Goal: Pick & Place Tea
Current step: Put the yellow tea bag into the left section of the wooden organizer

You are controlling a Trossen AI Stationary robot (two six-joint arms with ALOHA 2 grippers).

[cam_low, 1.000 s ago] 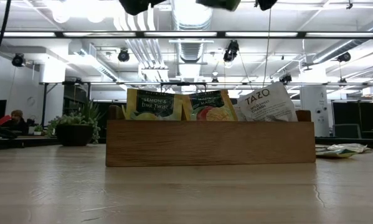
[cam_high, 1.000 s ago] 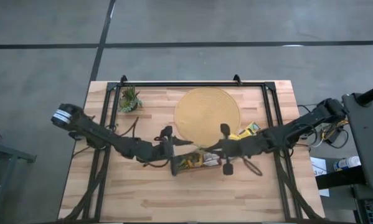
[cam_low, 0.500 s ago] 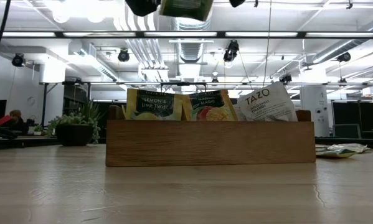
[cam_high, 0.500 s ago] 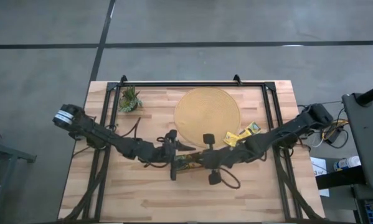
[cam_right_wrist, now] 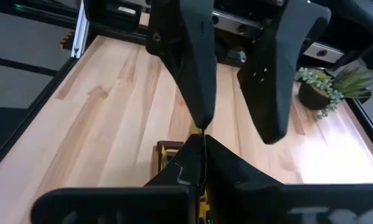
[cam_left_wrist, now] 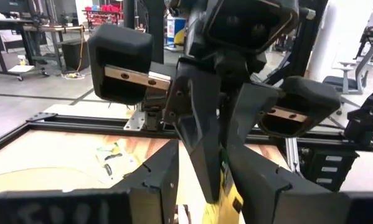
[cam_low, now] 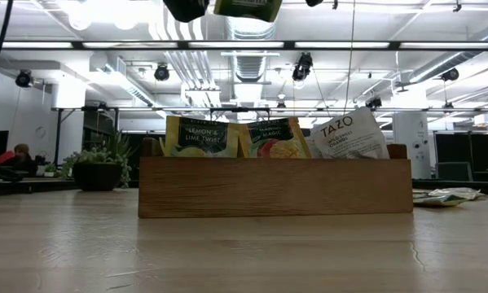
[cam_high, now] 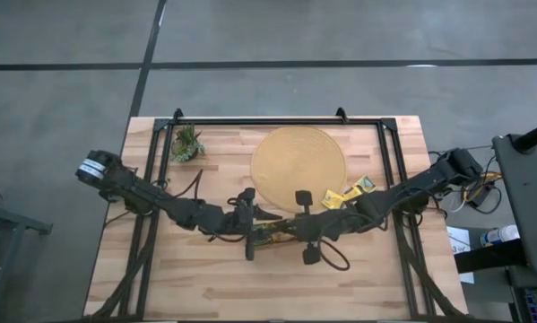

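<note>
Since my right end effector [cam_right_wrist: 203, 163] sits just below centre in the high view, over the brown tray [cam_low: 274, 187], I'll start there. Its fingers are pinched together on one tea sachet [cam_low: 245, 8]. In the right wrist view the sachet shows edge-on, as a thin line w/ some yellow low down. In the low view it hangs at the top edge of the frame, a bit left of centre, well above the tray and clear of it.

My left end effector [cam_left_wrist: 206, 163] comes in from the left and meets the right one nose to nose. Its fingers are partly open, one on each side of the held sachet. One fingertip [cam_right_wrist: 202, 118] sits right at the sachet's edge; can't tell whether it touches.

More sachets [cam_low: 201, 137] stand upright in the tray: two yellow w/ dark labels at left and centre, and a white one leaning at the right end. A few loose sachets [cam_high: 349, 192] lie flat on the worktop [cam_high: 205, 278], right of centre in the high view, just beside the lower right rim of the round mat [cam_high: 298, 161]. The mat is in the upper middle. A small green plant [cam_high: 187, 144] sits upper left, well apart from both arms.
</note>
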